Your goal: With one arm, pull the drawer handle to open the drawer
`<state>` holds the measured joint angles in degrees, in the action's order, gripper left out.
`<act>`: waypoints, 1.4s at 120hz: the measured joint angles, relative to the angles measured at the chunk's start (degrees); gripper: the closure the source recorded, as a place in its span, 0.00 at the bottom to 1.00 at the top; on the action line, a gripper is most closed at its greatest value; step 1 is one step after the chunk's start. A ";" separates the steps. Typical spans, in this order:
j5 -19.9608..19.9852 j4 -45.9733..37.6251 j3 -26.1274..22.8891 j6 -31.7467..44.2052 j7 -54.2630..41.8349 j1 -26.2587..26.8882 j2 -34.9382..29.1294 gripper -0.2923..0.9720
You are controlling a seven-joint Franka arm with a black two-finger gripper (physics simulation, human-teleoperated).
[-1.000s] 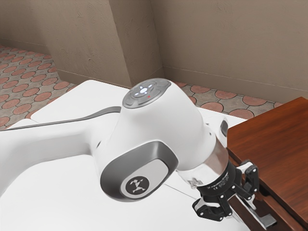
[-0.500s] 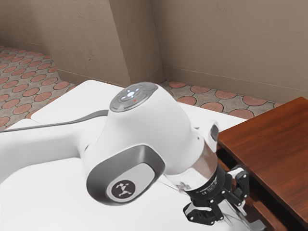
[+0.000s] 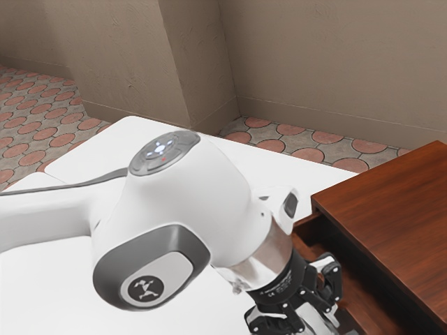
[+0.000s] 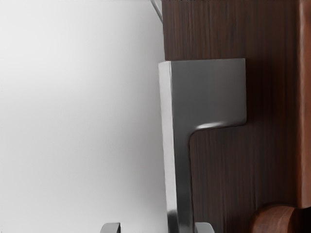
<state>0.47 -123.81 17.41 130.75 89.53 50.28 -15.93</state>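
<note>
Your gripper [image 3: 299, 313] is low beside white table [image 3: 244, 157], right at drawer [image 4: 228, 48] front. Metal handle [image 4: 177, 145] is just under your hand. Drawer pokes out below brown cabinet top [image 3: 391, 209]. Cannot tell if gripper squeezes handle.

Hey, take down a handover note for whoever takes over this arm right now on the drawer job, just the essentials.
Gripper: low beside the cabinet, at the drawer front; its grip cannot be read from these views.
Handle: the metal bar lies right under the hand, mounted on that dark wood front.
Done: the front looks partly out from under the cabinet top.
Left: probably pull further, straight away from the cabinet, until it is fully open.
</note>
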 joint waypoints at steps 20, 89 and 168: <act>-0.84 -1.48 0.00 0.00 0.03 -0.01 -1.70 0.68; -2.29 -6.17 0.09 -0.01 0.09 -0.50 -7.07 0.68; -4.18 -11.58 0.43 -0.01 0.25 -1.40 -14.13 0.68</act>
<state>-3.72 -135.39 17.84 130.74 89.77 48.88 -30.06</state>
